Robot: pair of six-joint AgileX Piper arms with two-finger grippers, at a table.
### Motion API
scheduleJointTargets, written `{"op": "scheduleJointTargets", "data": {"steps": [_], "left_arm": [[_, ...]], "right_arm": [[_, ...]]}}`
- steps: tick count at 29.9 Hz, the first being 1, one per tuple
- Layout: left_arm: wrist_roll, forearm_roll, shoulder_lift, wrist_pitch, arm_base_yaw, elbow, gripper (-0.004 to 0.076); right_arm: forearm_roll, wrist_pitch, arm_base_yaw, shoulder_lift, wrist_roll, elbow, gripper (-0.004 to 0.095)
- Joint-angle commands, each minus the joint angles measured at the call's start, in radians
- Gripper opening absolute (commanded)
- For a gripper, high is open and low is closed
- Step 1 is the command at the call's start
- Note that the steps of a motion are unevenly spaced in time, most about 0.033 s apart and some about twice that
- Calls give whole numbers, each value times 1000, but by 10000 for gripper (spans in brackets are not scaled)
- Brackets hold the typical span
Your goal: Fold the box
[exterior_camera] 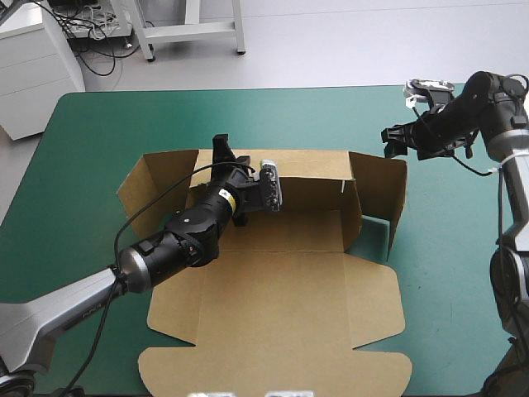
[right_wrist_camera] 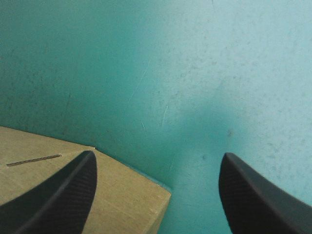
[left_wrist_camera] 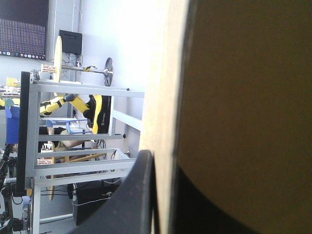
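1. Jaws of the left gripper (exterior_camera: pixel 221 150) are clenched on the far wall of the box (exterior_camera: pixel 281 306), the board's pale edge squeezed between its black fingers (left_wrist_camera: pixel 141 195).
2. The right gripper (exterior_camera: pixel 390 138) has its jaws spread wide and grasps nothing. It hangs above the teal-green cover (exterior_camera: pixel 83 165), just beyond the box's far right corner.
3. The box sits mid-table as an open tray. Its far and right walls are raised and its left flap leans outward. The floor and the lid panel lie flat, reaching toward the near edge.
4. Inside the tray, the left arm stretches from the near left across the floor to the far wall, hiding part of both.
5. From the right wrist, a brown corner with a thin slit (right_wrist_camera: pixel 34 160) lies under one finger. It juts into the gap between the two, with bare cover beside it.
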Motion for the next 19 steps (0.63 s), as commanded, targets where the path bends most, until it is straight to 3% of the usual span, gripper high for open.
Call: {"op": "scheduleJointTargets", "data": {"steps": [1,10,19], "left_arm": [[-42,-58,-13,50,-2,-6,-32],[-62,-58,-13,50,-2,-6,-32],[-66,-58,-13,56,-2,-6,-32]], "right_arm": [[26,14,-6,-59,-15,8,653],[108,-7,-6,-131,-127,209,653],[239,-193,-6,-284,-310,464,653]]}}
